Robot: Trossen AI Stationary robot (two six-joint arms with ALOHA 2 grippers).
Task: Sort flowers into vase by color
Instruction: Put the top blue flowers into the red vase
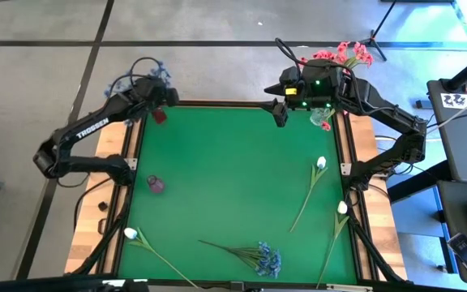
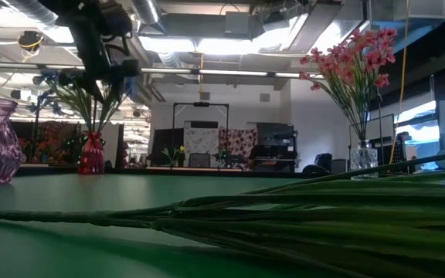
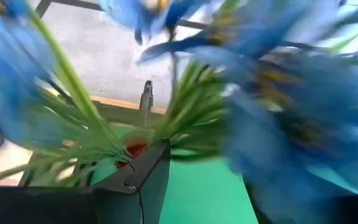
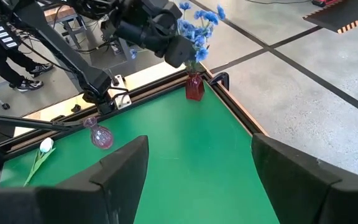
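A small red vase (image 1: 159,115) stands at the table's far left corner with blue flowers (image 4: 199,23) upright in it, stems (image 3: 98,134) in its mouth (image 3: 135,149). My left gripper (image 4: 178,51) hovers open just above and beside the vase, among the blue blooms (image 3: 291,99). My right gripper (image 1: 280,113) waits open, high over the far edge. Pink flowers (image 1: 347,55) stand in a clear vase (image 1: 324,120) at the far right. On the table lie another blue sprig (image 1: 262,258) and three white buds (image 1: 321,162), (image 1: 342,208), (image 1: 130,234).
An empty purple vase (image 1: 154,183) stands near the table's left edge. The long green stems of the lying flowers (image 2: 300,212) reach across the near right part of the table. The middle of the green table (image 1: 225,170) is bare.
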